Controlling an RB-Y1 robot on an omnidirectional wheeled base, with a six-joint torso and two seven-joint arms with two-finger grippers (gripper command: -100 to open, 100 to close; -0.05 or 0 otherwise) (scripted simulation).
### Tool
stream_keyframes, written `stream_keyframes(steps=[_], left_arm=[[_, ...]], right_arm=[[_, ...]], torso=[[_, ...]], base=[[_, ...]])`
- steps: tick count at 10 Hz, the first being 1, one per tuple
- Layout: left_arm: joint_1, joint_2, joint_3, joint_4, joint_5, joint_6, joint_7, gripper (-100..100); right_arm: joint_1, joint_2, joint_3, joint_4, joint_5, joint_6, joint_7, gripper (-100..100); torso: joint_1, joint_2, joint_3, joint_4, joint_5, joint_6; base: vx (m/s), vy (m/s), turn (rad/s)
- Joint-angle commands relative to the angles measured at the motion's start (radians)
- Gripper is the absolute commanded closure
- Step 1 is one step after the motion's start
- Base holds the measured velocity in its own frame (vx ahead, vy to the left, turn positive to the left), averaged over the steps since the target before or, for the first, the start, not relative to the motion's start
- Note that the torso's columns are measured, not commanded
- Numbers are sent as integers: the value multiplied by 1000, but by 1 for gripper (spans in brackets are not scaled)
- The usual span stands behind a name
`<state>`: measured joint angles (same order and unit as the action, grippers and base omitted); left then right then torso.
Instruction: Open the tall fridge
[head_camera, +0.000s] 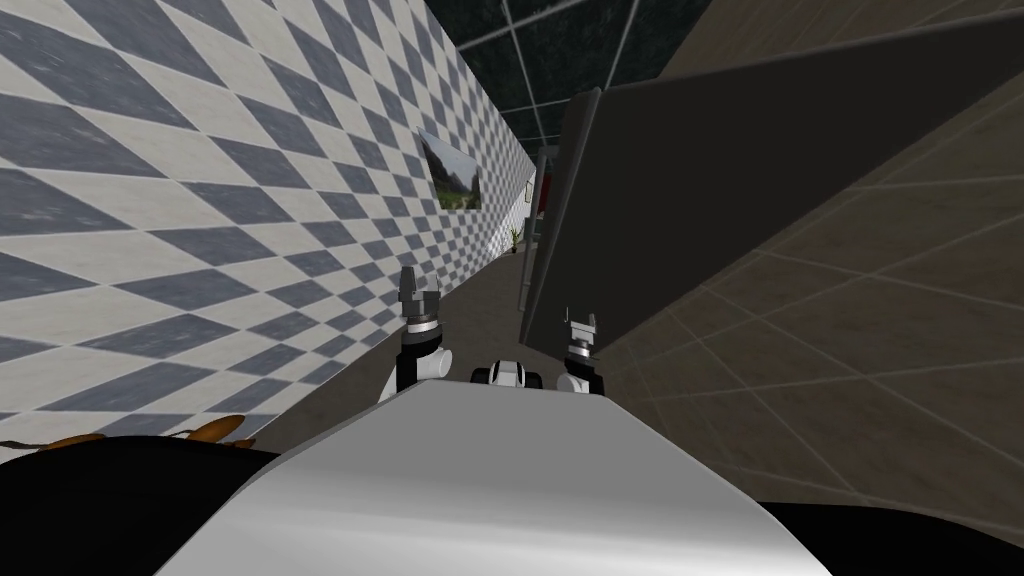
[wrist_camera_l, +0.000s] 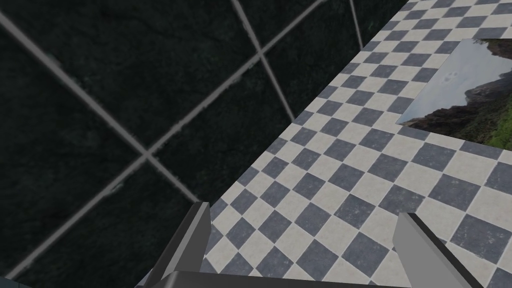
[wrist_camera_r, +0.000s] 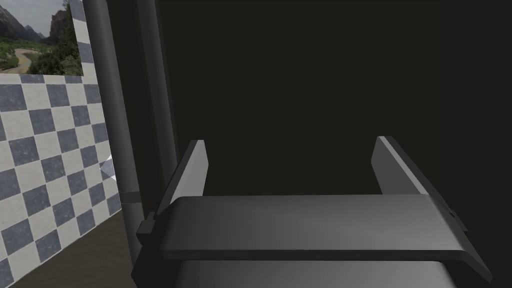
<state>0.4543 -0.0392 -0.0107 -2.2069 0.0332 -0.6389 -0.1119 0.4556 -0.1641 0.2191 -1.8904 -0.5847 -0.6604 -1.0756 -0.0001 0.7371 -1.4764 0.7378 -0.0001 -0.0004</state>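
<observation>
The tall fridge (head_camera: 700, 180) is a dark, flat-faced slab close ahead and to my right. It runs up beside a tan tiled wall (head_camera: 880, 300). A narrow passage with a brown floor (head_camera: 480, 310) lies between it and the checkered wall (head_camera: 200, 200) on my left.

A thin grey upright bar (wrist_camera_r: 112, 125) stands along the fridge's edge on the side toward the checkered wall. A second, darker upright strip lies just inside it, next to the door face. Whether that strip is a separate part or the door's own edge cannot be told.

The right pincer (wrist_camera_r: 292, 167) is open, its fingers (wrist_camera_r: 192, 170) spread wide and gripping nothing. It points square at the fridge's dark face, which shows across the whole gap between them. The upright bar lies outside that gap, just beside the finger on the checkered-wall side. Whether it touches that finger cannot be told. In the head view this pincer sits low, right up against the fridge's front.

The left pincer (wrist_camera_l: 305, 240) is also open, blades apart and holding nothing. In the head view it is raised on the checkered-wall side, well apart from the fridge.

A landscape picture (head_camera: 452, 175) hangs on the checkered wall. A small potted plant (head_camera: 515, 238) stands at the passage's far end. Some orange shapes (head_camera: 210, 432) lie low on my left, too cut off to identify.
</observation>
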Motion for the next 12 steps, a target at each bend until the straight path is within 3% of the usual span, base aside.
stream_keyframes(steps=[1,2,4,5,7,8,10,11,12], left_arm=[[0,0,0,0,0,0,0,0],[0,0,0,0,0,0,0,0],[0,0,0,0,0,0,0,0],[0,0,0,0,0,0,0,0],[0,0,0,0,0,0,0,0],[0,0,0,0,0,0,0,0],[0,0,0,0,0,0,0,0],[0,0,0,0,0,0,0,0],[0,0,0,0,0,0,0,0]], right_arm=[[-6,1,3,13,-19,-3,-64,-100],[-15,2,12,44,-55,-14,-101,-100],[-15,2,12,44,-55,-14,-140,-100],[-27,4,21,75,-92,-24,-178,-100],[-27,4,21,75,-92,-24,-215,-100],[-40,6,29,107,-127,-32,-252,-100],[-40,6,29,107,-127,-32,-288,-100],[-55,8,36,140,-163,-40,-327,-100],[-55,8,36,140,-163,-40,-353,-100]], torso=[[0,0,0,0,0,1],[0,2,1,0,0,1],[0,1,0,0,0,1],[0,2,1,0,0,1],[0,0,0,0,0,1],[0,2,1,0,0,1],[0,0,0,0,0,1],[0,1,1,0,0,1],[1,0,0,0,0,0]], base=[[29,-9,1],[45,-11,128],[38,-8,45],[48,-8,164],[36,-3,25],[36,-7,135],[38,-10,44],[46,0,166],[48,-3,76]])
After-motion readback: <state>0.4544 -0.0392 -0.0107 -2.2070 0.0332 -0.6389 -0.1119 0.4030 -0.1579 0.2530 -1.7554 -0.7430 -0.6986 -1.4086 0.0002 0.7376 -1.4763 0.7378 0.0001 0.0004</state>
